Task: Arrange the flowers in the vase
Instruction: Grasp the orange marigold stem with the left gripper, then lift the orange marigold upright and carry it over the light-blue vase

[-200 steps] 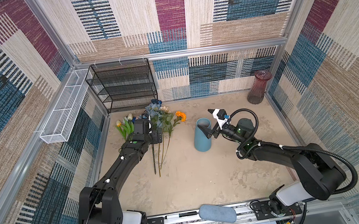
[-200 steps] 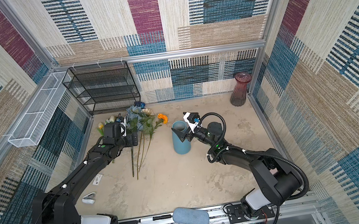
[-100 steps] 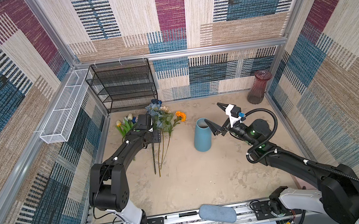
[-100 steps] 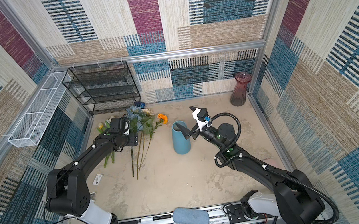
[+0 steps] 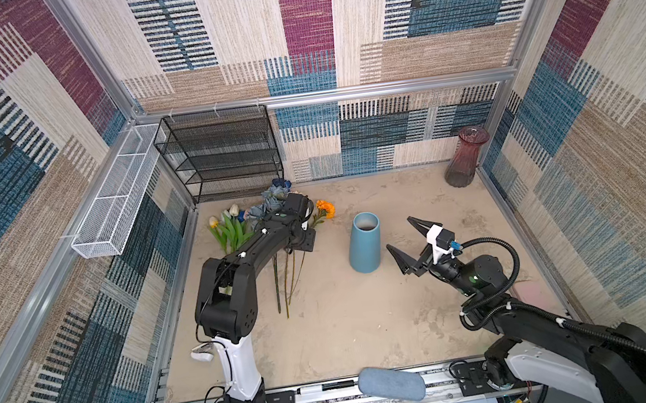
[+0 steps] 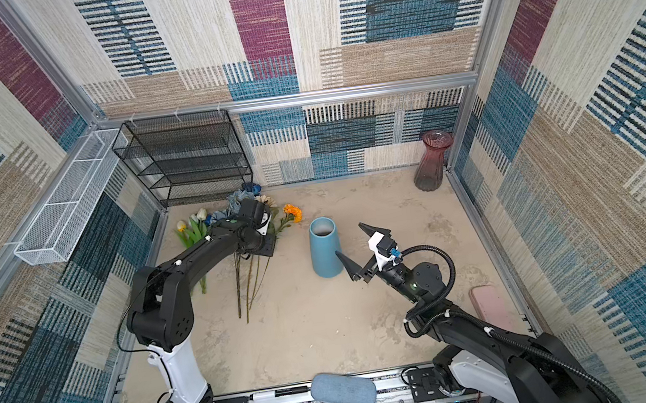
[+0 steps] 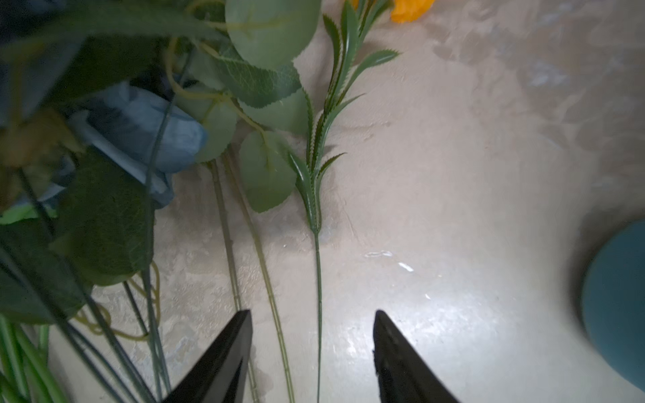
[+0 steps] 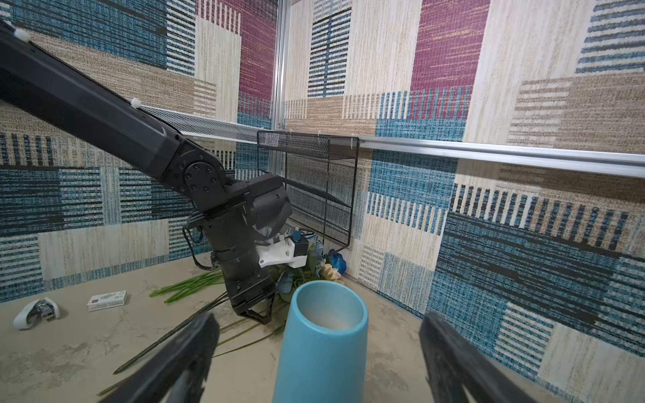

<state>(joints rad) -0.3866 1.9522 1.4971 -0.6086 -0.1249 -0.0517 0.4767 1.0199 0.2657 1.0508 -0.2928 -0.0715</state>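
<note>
Left pincer (image 7: 311,314) about half-wide, low over the stems, jaws either side of two thin ones incl. the marigold stem (image 7: 318,279); nothing pinched yet. Flowers (image 5: 228,228) all lie in a heap at the back-left of the surface (image 5: 350,333), heads toward the black mesh rack (image 5: 223,156), stems pointing forward, orange marigold (image 5: 326,207) on the edge nearest the vase. Right pincer (image 5: 398,233) wide, empty, just beside the blue vase (image 5: 364,247), not touching it; jaws frame it in the right wrist view. Vase upright, nothing inside, near the heap. Step, as I judge it: first pick, no flowers in. Next move calls for shutting on one stem only, lifting clear, then feeding the stem end down into the mouth; right pincer probably should steady the vase, since it's tall and could tip. Risk: two stems between the jaws, leaves tangled by the dusty-blue rose (image 7: 139,132), so neighbours may drag along. Around: maroon glass vase (image 5: 464,158) in the back-right corner, well apart; small white box (image 8: 106,300) on the surface; neither is in the way.
</note>
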